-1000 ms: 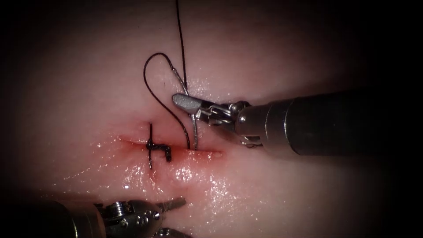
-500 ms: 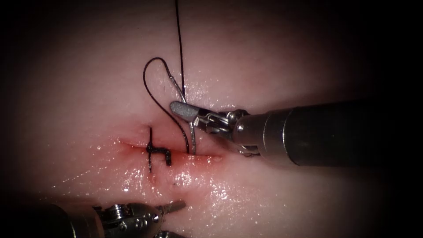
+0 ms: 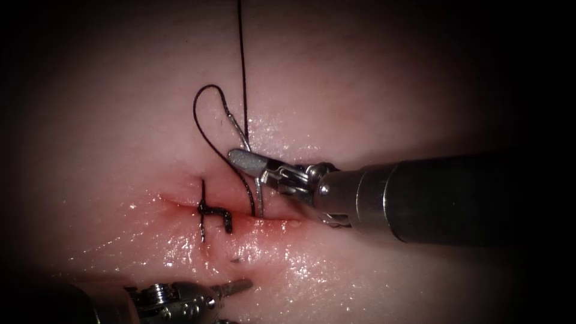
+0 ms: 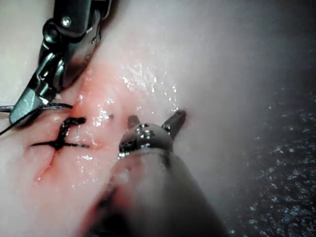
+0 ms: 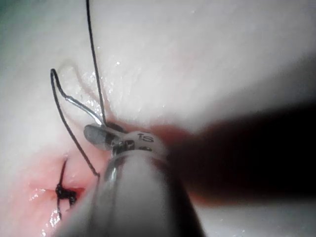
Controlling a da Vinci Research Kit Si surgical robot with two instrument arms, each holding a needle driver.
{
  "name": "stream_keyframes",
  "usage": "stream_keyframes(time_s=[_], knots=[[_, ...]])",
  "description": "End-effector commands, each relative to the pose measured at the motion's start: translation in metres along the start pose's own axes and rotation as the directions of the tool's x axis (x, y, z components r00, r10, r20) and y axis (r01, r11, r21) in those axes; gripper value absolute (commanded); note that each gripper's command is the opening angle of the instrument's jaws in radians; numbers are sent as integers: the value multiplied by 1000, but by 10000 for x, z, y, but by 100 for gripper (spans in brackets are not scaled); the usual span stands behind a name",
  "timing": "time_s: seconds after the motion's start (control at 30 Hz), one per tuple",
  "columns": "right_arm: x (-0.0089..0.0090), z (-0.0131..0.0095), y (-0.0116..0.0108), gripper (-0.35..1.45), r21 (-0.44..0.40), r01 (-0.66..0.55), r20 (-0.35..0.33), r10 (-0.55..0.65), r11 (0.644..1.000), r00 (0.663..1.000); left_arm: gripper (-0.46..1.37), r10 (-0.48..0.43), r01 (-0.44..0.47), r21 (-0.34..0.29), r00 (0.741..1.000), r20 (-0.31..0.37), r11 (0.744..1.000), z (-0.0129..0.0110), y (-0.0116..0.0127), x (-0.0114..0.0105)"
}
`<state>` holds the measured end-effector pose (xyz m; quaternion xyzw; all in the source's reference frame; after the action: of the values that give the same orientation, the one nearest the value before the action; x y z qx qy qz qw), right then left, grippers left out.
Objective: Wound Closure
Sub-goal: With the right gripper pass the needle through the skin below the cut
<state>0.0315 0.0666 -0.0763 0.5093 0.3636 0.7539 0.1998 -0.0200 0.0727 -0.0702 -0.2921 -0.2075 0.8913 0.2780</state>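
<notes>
Pale, glistening tissue [image 3: 372, 90] forms the work surface, with a horizontal cut [image 3: 240, 213] rimmed by wet red fluid [image 3: 180, 201].

Landmark: the cut.
- A finished black stitch [image 3: 210, 211] with a knot crosses the cut toward its left end.
- The right tool [image 3: 243, 159], polished metal on a dark cylindrical shaft, sits just above the cut, its jaws pinching the curved needle [image 3: 259, 193] near mid-curve.
- The needle, a thin steel arc, descends from the jaws to the cut's upper edge just right of the stitch, where its lower end meets the tissue. Its tail end rises above the jaws.
- Black thread [image 3: 201, 120] loops from that tail end up and left, then returns toward the cut. A second strand runs straight upward.
- The left tool [image 3: 237, 287] lies well below the cut, holding nothing.

The left wrist view shows the left tool's [image 4: 155, 121] jaws spread apart. The right wrist view shows the needle [image 5: 81, 106] leaving the right tool's [image 5: 96, 134] closed jaws.
</notes>
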Motion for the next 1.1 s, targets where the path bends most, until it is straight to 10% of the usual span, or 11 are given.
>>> stream_keyframes(time_s=[0.03, 1.1], knots=[[-3, -2, 0, -35, -5, 1, 4, -1, 1000, 1000, 73, 0, 0, 4, 1000, -2, 1000, -1, 0, -1], [-81, -28, -8, -35, 0, -9, 55, 9, 1000, 998, 73, 12, -11, 28, 1000, -12, 1000, -16, -19, -6]])
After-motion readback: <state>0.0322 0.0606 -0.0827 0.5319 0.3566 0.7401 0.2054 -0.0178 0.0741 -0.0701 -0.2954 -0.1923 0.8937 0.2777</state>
